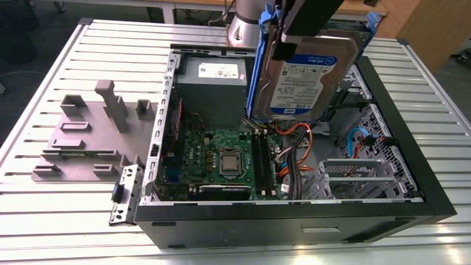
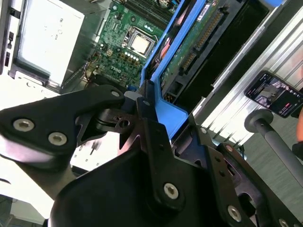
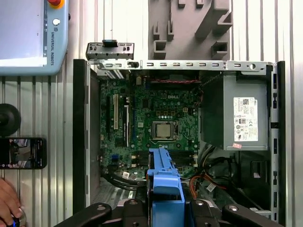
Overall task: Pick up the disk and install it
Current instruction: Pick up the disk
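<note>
The disk (image 1: 312,77), a silver hard drive with a blue-and-white label in a blue plastic carrier (image 1: 257,83), hangs upright and slightly tilted above the open computer case (image 1: 412,165), over its rear middle. My gripper (image 1: 294,30) is shut on the carrier's upper end. In the second wrist view the black fingers (image 2: 147,101) clamp the blue carrier (image 2: 168,113), and the case's green motherboard lies beyond it. In the first wrist view the carrier (image 3: 165,182) sticks out from my gripper (image 3: 165,205) above the motherboard (image 3: 156,123).
Inside the case are a grey power supply box (image 1: 213,83) with a white sticker, orange and blue cables (image 1: 294,135) and a metal drive cage (image 1: 357,176). A grey fixture plate (image 1: 88,138) lies to the exterior view's left. A phone (image 3: 21,152), a hand (image 3: 7,198) and a pendant (image 3: 31,35) lie beside the case.
</note>
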